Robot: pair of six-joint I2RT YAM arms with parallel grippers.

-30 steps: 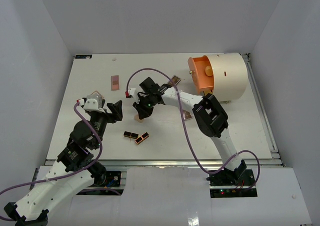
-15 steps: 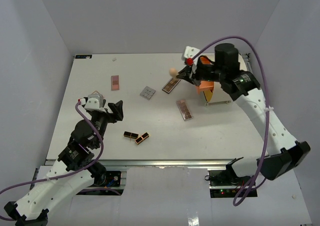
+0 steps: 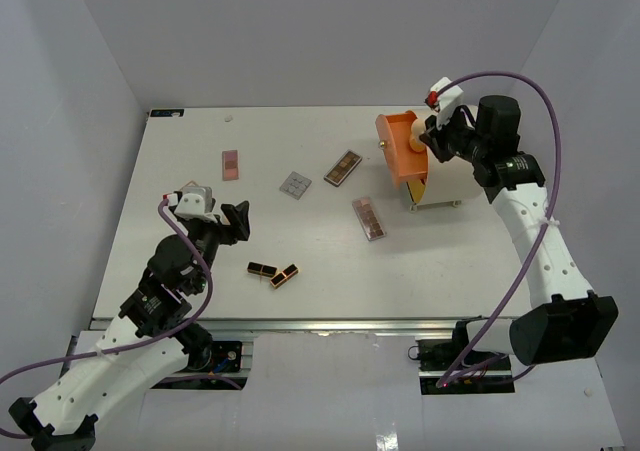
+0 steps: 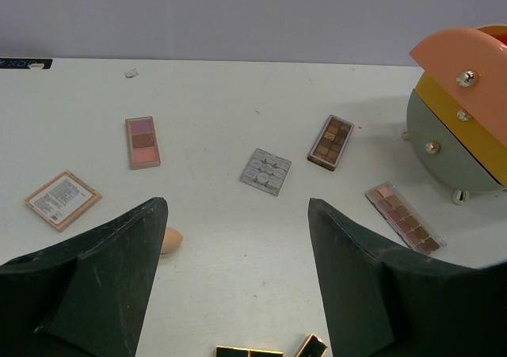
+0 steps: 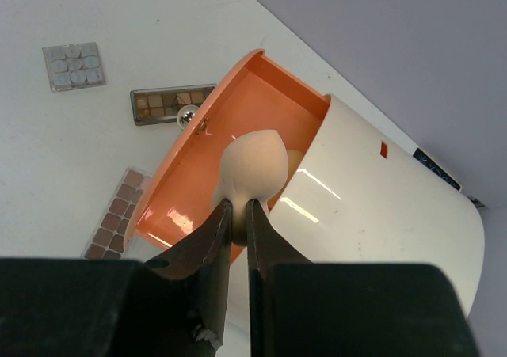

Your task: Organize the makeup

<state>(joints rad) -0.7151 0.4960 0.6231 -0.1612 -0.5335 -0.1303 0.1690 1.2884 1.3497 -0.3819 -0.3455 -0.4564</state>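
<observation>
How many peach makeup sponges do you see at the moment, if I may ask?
3. One sponge is pinched in the right gripper over the open orange drawer; another is inside the drawer; the third sponge lies on the table beside the left gripper. More may be hidden inside the drawer.

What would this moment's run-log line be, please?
right gripper: shut on sponge, over open orange drawer | left gripper: open, hovering

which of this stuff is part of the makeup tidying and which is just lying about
Job: sponge in right pincer, loose sponge, sponge in drawer, pink palette, grey palette, brown palette, long palette, square compact, lipsticks, drawer.
Lying about: scrap, black sticker.
</observation>
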